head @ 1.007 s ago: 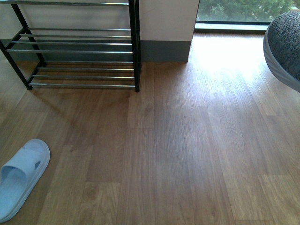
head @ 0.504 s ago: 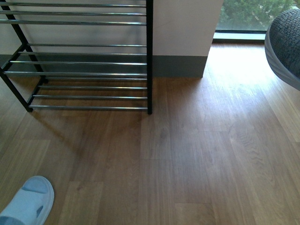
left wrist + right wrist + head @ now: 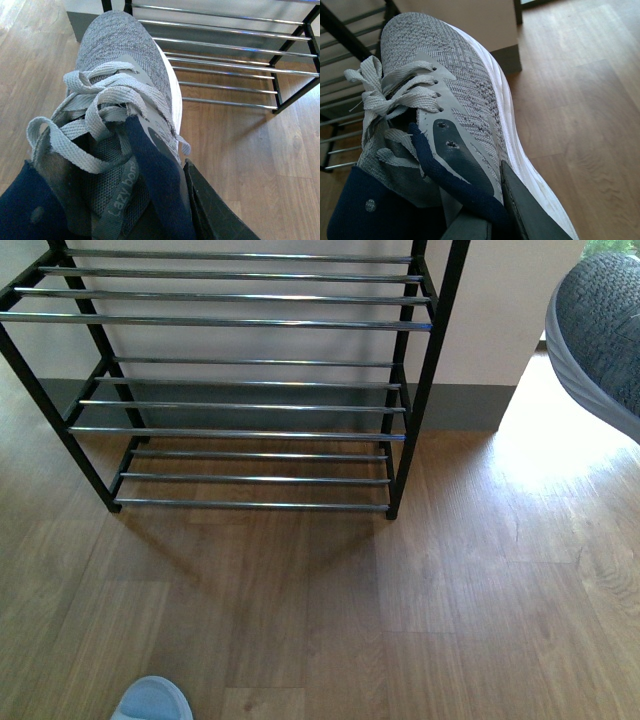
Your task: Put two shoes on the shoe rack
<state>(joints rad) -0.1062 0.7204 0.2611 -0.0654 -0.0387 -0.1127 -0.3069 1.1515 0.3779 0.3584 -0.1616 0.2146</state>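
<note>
Wood floor [image 3: 450, 590] is wide open before the shoe rack [image 3: 250, 405] by the white wall [image 3: 490, 320], slipper [image 3: 150, 702] at the near edge. Left claw [image 3: 167, 200] clamps one sneaker [image 3: 125, 60], right claw [image 3: 485, 215] the other sneaker [image 3: 465, 90], both aloft.

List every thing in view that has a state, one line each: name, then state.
Left-arm sneaker: laced, held by left gripper.
Right-arm sneaker: laced, held by right gripper.
Shoe rack: upright, visible shelves empty.
Slipper: lying on floor.
</note>
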